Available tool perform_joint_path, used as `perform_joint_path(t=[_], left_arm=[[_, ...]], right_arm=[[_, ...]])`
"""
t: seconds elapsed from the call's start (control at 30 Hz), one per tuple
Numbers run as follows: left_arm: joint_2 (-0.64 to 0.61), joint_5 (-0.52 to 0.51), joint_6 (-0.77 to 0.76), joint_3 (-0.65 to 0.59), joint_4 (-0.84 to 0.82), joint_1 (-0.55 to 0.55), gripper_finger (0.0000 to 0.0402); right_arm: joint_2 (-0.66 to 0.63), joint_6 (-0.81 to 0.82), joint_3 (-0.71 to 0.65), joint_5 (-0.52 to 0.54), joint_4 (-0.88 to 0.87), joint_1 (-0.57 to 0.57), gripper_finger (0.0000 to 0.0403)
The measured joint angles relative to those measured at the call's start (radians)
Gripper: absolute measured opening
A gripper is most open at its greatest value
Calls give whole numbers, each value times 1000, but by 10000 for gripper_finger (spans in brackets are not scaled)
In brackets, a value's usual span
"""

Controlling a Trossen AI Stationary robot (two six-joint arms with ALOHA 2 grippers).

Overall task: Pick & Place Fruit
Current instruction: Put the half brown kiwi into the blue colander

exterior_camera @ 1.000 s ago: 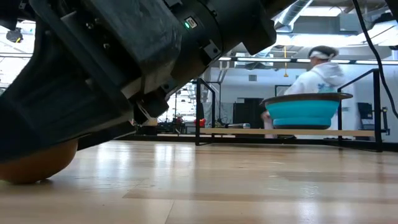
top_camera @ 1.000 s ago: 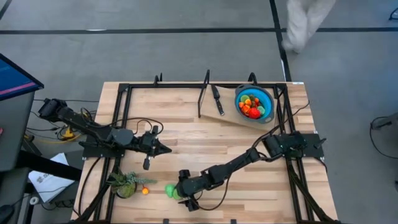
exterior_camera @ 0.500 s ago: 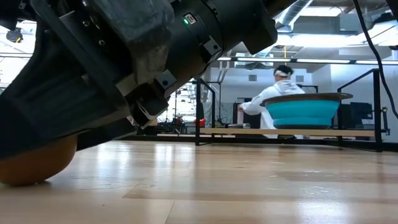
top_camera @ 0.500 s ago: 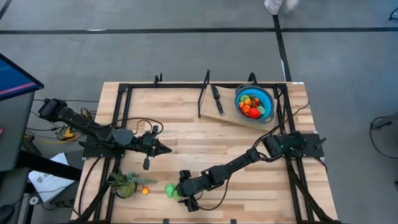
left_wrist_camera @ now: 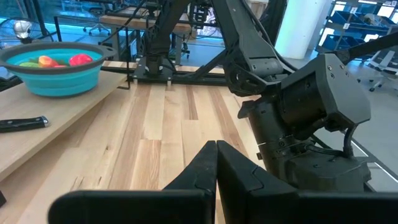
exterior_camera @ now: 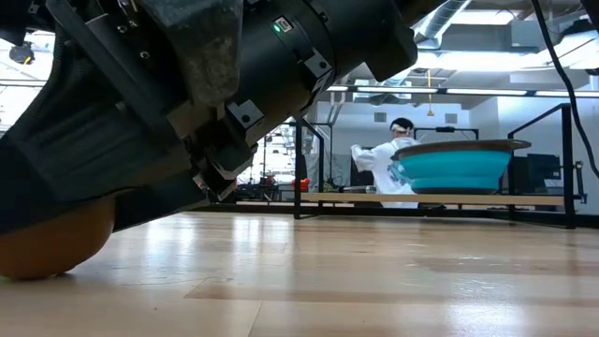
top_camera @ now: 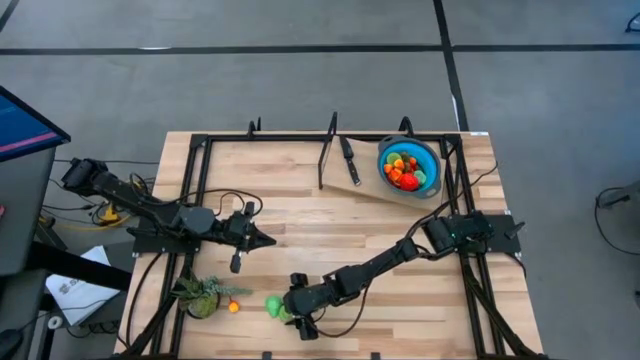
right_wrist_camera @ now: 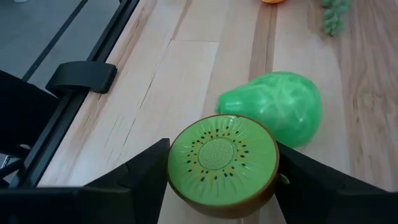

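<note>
Since a second ago, my right gripper narrows around the brown-skinned green kiwi half, ready to lift.

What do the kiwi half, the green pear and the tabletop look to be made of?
Kiwi half, between the right pincer's fingers: probably moulded plastic, with a smooth printed seed face and a brown rim. Green pear beside it: glossy, slightly translucent plastic, going by its marbled sheen. Tabletop: pale wood planks with visible grain and seams, and a satin finish that looks sealed.
</note>
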Motion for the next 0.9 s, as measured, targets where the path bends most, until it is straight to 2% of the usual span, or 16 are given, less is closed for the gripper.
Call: perform_joint_path(t=[0.23,0.37,0.67,0.9], left_arm=[[0,0,0,0,0,0,1],[0,0,0,0,0,0,1],[0,0,0,0,0,0,1],[0,0,0,0,-1,0,1]], right_arm=[[-24,0,-1,0,-16,0,229],[-76,14,-1,0,-89,-3,230],[-264,33,-1,0,-389,-22,229],[-434,88,-1,2,-701,-56,230]])
